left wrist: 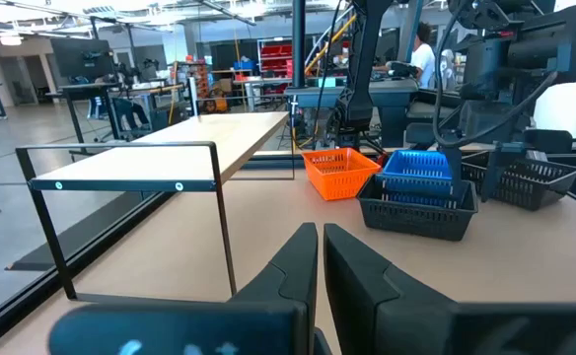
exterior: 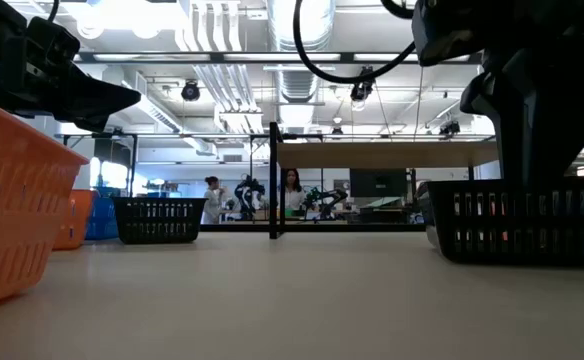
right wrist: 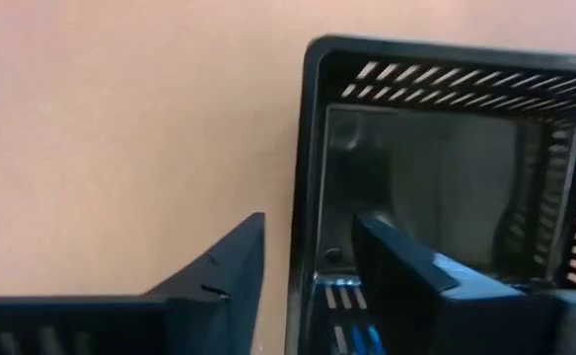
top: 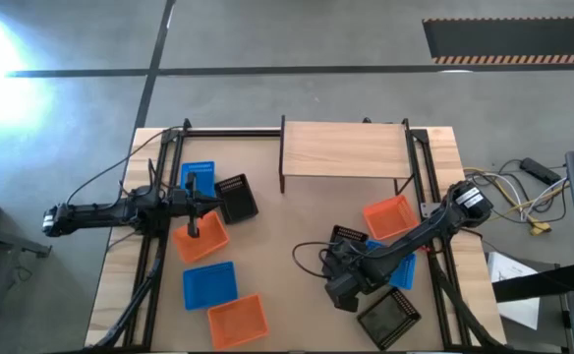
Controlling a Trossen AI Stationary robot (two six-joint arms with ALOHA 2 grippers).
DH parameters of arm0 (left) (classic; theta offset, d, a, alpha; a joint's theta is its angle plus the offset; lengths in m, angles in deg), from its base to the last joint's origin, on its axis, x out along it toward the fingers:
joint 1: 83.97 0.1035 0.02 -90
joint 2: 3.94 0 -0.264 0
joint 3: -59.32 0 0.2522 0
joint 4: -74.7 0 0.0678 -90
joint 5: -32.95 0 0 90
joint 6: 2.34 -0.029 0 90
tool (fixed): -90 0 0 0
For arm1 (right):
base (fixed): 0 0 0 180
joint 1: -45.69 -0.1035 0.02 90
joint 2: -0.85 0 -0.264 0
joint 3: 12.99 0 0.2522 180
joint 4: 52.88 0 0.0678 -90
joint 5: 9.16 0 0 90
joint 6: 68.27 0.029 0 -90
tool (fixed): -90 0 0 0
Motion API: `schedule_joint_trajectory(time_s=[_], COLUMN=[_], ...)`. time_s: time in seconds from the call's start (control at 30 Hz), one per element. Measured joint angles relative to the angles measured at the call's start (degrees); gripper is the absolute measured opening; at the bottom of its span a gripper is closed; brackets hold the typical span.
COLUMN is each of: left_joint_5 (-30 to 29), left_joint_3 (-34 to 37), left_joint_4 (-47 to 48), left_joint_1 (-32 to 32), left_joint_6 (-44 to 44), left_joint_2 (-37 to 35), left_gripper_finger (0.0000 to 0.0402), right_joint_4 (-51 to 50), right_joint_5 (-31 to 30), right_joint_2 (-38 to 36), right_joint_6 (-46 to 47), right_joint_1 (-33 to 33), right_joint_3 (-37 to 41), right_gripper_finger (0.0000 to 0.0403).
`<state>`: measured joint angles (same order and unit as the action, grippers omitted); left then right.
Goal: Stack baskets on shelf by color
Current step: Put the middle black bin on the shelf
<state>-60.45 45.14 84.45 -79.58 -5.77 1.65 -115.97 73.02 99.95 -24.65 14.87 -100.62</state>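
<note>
Right claw (right wrist: pixel 303 286) straddles the black basket's (right wrist: pixel 446 148) wall, fingers apart; light, stiff plastic, so pinch that rim.

— Can any text, label, brand or number be read on the baskets, the shelf (top: pixel 344 147) or the arms?

— None can be read. Only a black-and-orange striped hazard marking (top: pixel 511 59) is seen on the floor beyond the shelf, and it carries no words. Signs in the room behind the shelf are too small to be made out.
</note>
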Motion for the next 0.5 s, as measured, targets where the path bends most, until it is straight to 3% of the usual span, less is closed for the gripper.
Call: schedule_joint_trajectory(time_s=[0.2, 0.5], left_joint_5=[0.0, -0.2], left_joint_3=[0.0, 0.0], left_joint_4=[0.0, 0.0], left_joint_1=[0.0, 0.0], left_joint_6=[0.0, 0.0], left_joint_2=[0.0, 0.0], left_gripper_finger=[0.0006, 0.0006], right_joint_4=[0.2, 3.3], right_joint_5=[-3.8, -3.8], right_joint_2=[0.3, -6.5], right_joint_6=[-1.2, -12.3], right_joint_1=[1.4, 3.8], right_joint_3=[0.0, 0.0], right_gripper_finger=[0.0025, 0.0010])
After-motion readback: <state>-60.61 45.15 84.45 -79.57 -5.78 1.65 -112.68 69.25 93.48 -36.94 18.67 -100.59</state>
